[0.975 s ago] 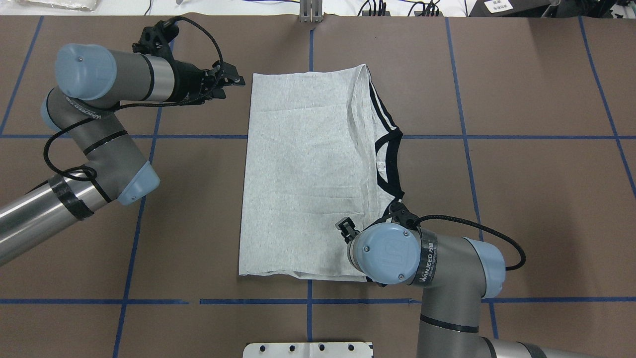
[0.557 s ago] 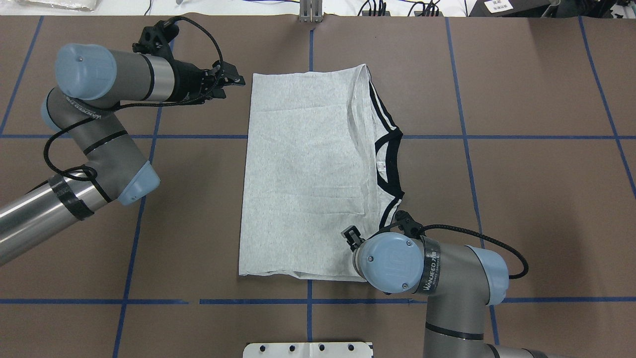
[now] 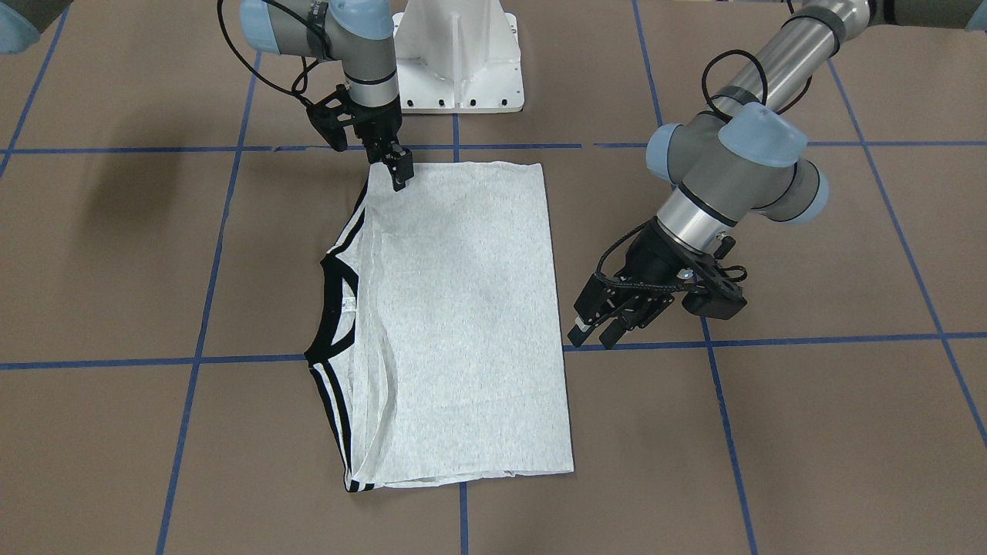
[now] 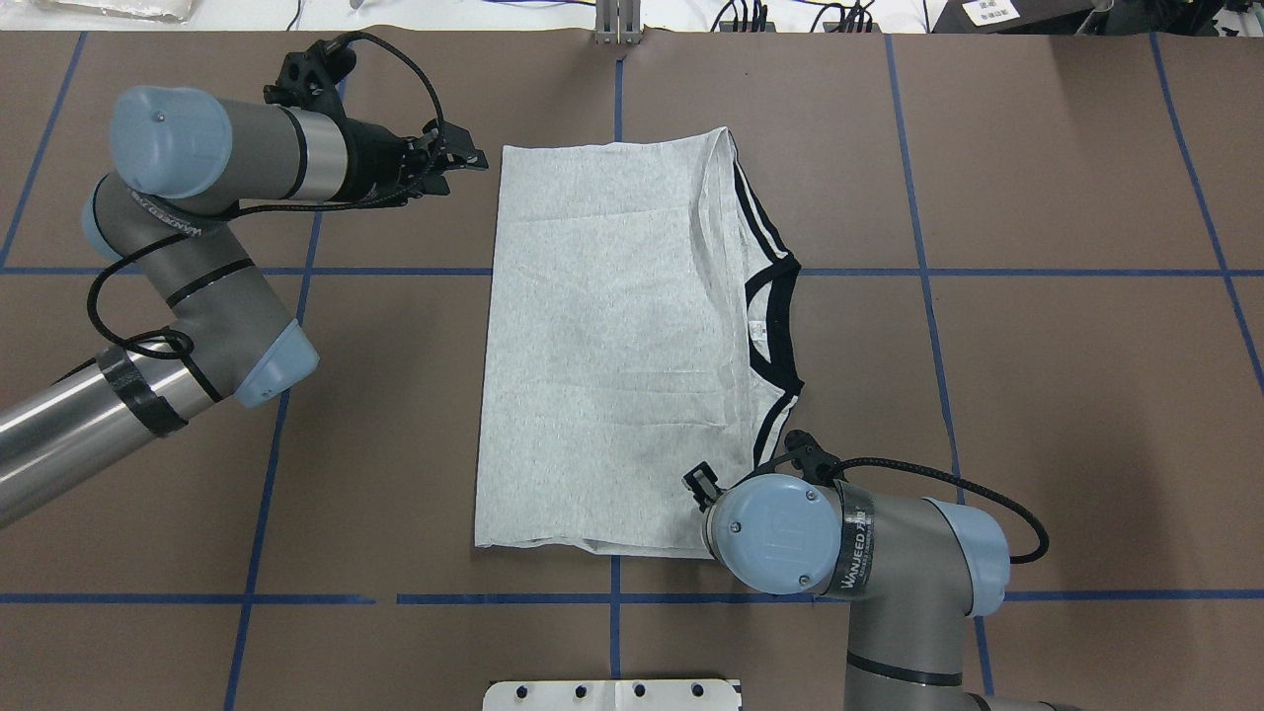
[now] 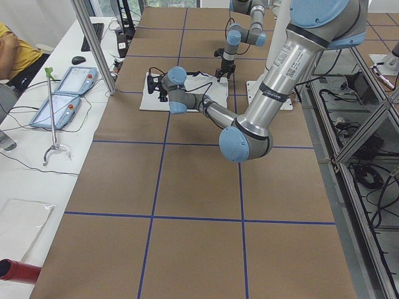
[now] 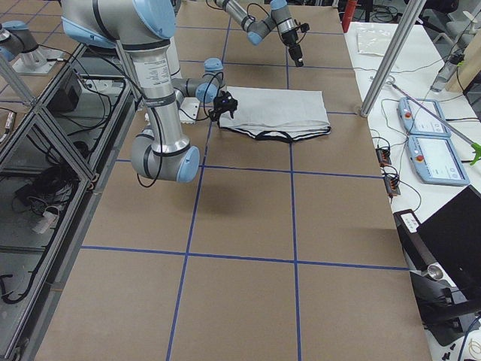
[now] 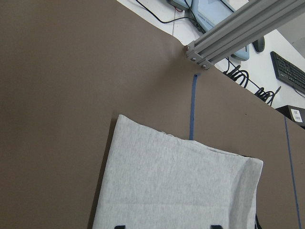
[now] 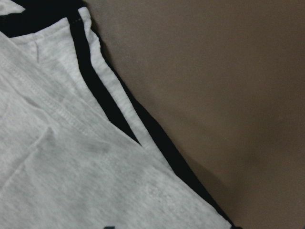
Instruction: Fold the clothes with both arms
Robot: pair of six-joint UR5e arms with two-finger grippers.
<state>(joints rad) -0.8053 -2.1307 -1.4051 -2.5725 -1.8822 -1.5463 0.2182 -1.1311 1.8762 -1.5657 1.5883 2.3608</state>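
- You see the shirt (image 3: 463, 308) lying flat on the worktop (image 3: 771, 432), folded to a long grey rectangle. One short edge is toward the robot's base (image 3: 459, 54).
- The black collar (image 3: 328, 308) and the black stripes (image 3: 335, 416) come out along the long side on the robot's right. The print does not show.
- The left hand (image 3: 594, 335) is partly open and holds nothing. It hangs over the bare worktop, just beside the other long edge and near the far corner, apart from the cloth.
- The right hand (image 3: 401, 177) points down at the shirt's corner nearest the base, on the stripe side. It is mostly open, but you cannot tell from these views if it touches the cloth.
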